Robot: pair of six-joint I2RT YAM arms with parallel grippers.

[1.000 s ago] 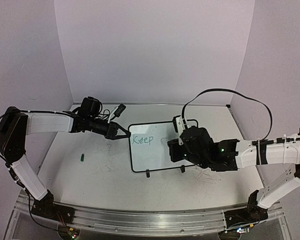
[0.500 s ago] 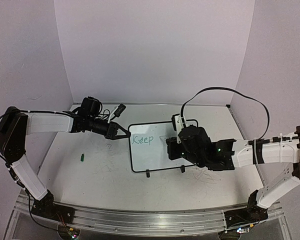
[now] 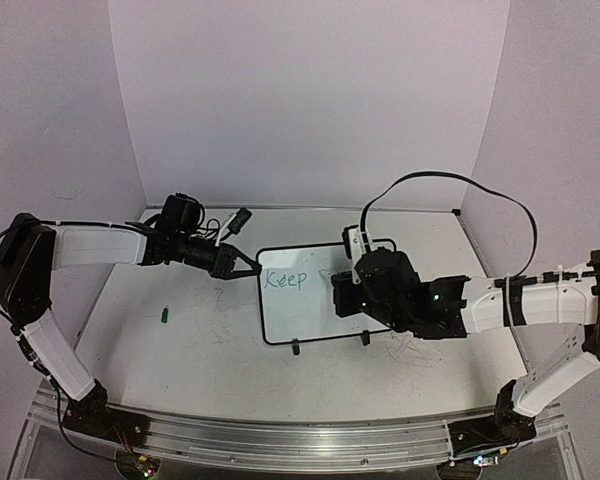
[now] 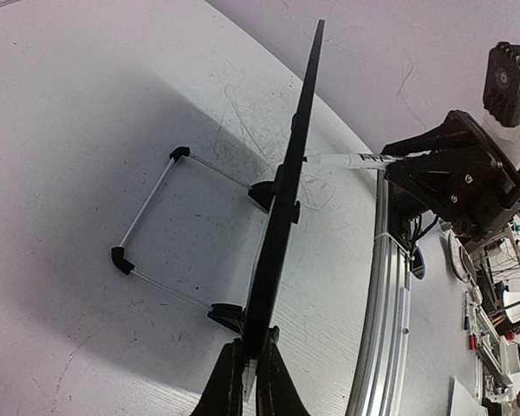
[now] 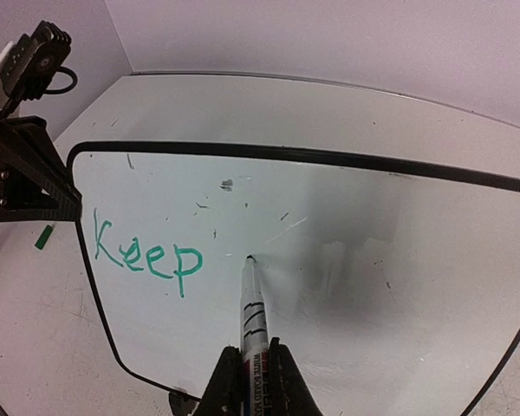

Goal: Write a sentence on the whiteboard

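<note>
Top external view: at nine o'clock our left gripper (image 3: 250, 270), jaws pinching the whiteboard (image 3: 300, 322) rim, steadies it on the bench (image 3: 180, 345). The sentence (image 3: 283, 281) reads only "Keep". At three o'clock, jaws clamping the marker (image 5: 253, 303), our right gripper (image 5: 247, 368) should press lightly, leaving a word gap.

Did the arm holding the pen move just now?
Yes. In the top view the right gripper slid a little left across the whiteboard, closer to the green word Keep. The whiteboard stayed put.

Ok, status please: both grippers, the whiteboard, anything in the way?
Left gripper shut on whiteboard edge. Right gripper shut on marker, tip just right of "Keep". Nothing blocking.
</note>
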